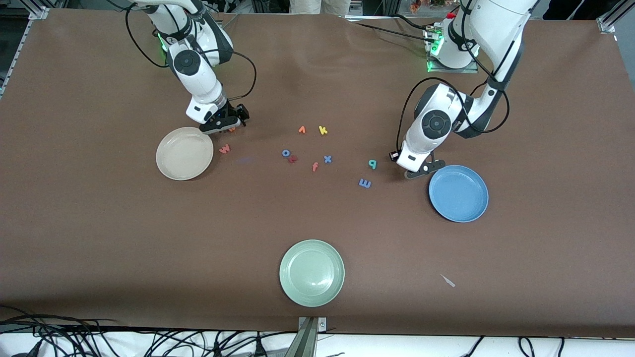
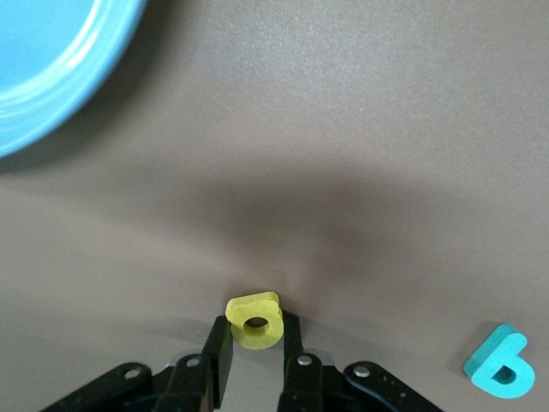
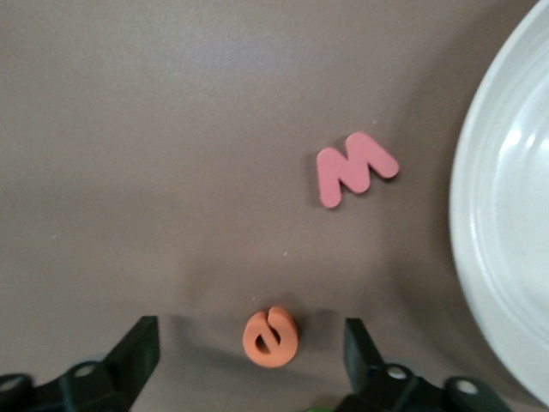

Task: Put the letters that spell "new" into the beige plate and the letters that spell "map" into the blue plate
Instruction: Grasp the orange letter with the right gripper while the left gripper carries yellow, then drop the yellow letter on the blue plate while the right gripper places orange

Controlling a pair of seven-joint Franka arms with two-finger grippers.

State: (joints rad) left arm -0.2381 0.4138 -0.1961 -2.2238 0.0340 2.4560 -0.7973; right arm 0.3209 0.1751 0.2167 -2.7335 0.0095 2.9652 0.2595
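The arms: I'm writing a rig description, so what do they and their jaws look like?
Both arms are glossy white with dark grey joint rings and round grey caps. Black cables loop alongside each, and green lights glow near the bases. The left gripper and right gripper are black, with flat black jaws.

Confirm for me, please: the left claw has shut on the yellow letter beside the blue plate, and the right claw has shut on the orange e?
Not quite. The right claw is open, its fingers standing apart on either side of the orange e, as the right wrist view shows. The left claw is indeed shut on the yellow letter beside the blue plate.
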